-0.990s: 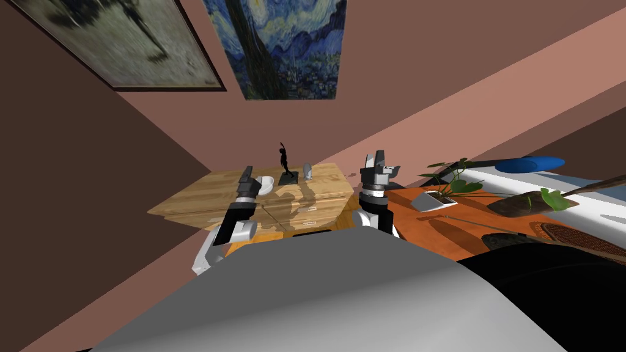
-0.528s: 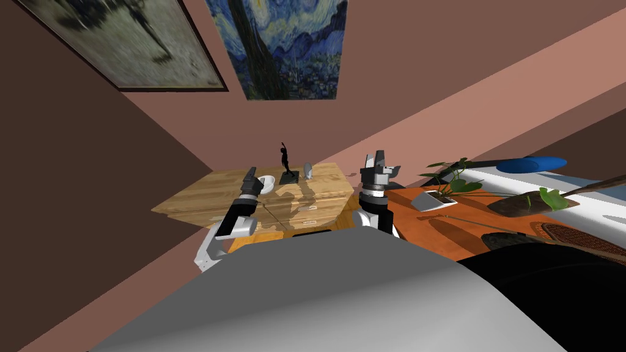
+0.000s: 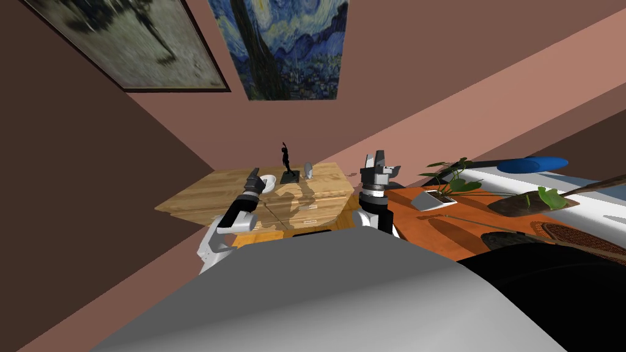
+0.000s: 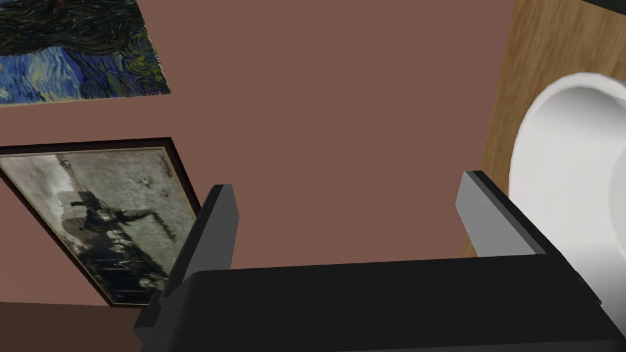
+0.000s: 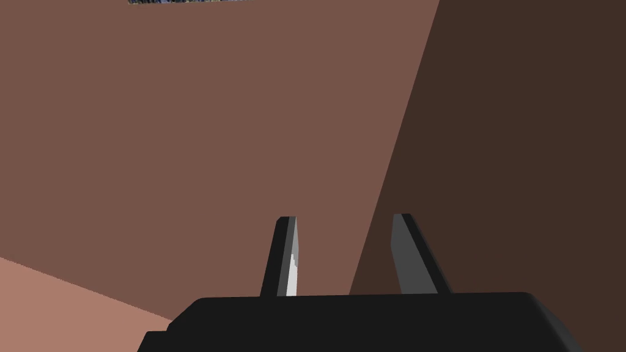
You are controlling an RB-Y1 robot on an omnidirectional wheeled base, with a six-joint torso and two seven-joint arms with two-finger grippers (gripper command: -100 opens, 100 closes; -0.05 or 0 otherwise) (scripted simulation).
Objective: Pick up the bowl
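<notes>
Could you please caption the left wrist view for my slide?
Open left gripper beside the white bowl on a wooden dresser.

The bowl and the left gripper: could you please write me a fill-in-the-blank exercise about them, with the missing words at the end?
1. The bowl on the wooden dresser is ___ in colour.
2. The left gripper holds its fingers ___, with nothing between them.
3. The bowl lies ___ the gap between those fingers, beside one of them.
4. Near the bowl on the dresser stands a ___ statuette.
Missing words: white; open; outside; black.
</notes>
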